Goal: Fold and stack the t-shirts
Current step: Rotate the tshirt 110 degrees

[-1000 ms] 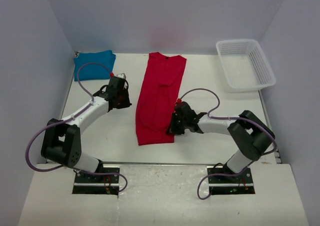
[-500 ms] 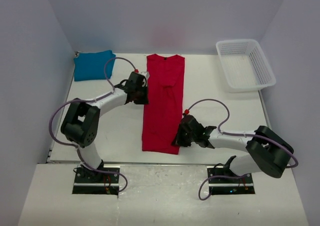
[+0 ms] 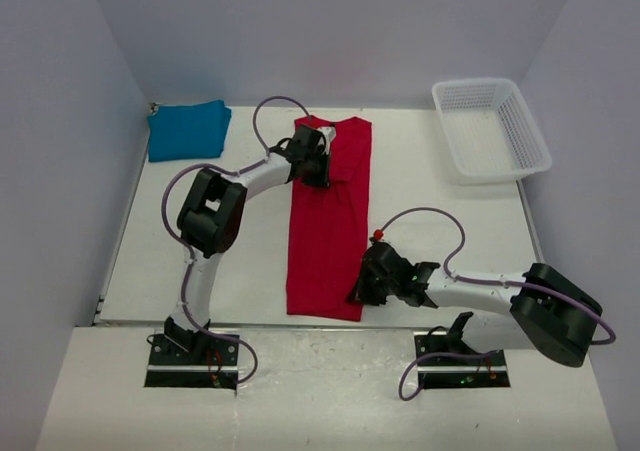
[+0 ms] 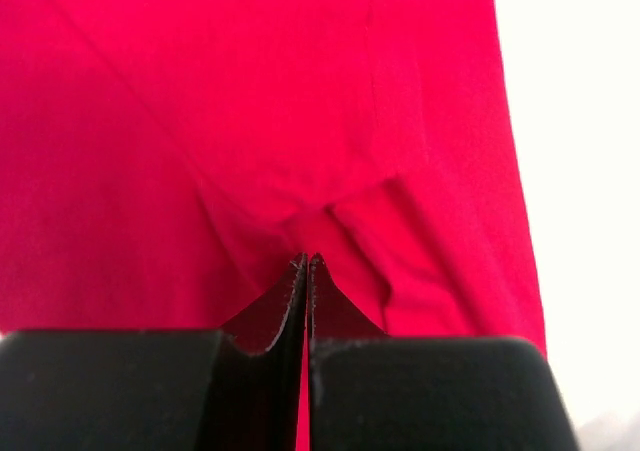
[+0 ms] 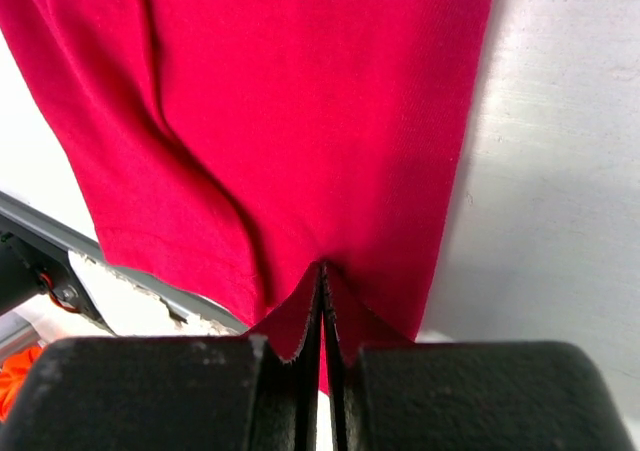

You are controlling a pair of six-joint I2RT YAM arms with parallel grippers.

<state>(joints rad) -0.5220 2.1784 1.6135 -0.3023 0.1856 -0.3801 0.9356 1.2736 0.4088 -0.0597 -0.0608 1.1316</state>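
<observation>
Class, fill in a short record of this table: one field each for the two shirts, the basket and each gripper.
red t-shirt: lies mid-table as a long narrow strip, running near to far
teal t-shirt: folded, far left corner
basket: white mesh, far right corner
left gripper: shut, empty, over the red t-shirt near its far end
right gripper: shut, pinching the red t-shirt at its near hem

The left arm rises from its base toward 12 o'clock, then its forearm runs toward 2 o'clock. The left pincer (image 3: 318, 163) is closed and empty over the red t-shirt (image 3: 325, 241). The right arm's elbow juts toward 3 o'clock, its forearm lying low toward 9 o'clock. The right pincer (image 3: 358, 291) pinches the same cloth.
</observation>
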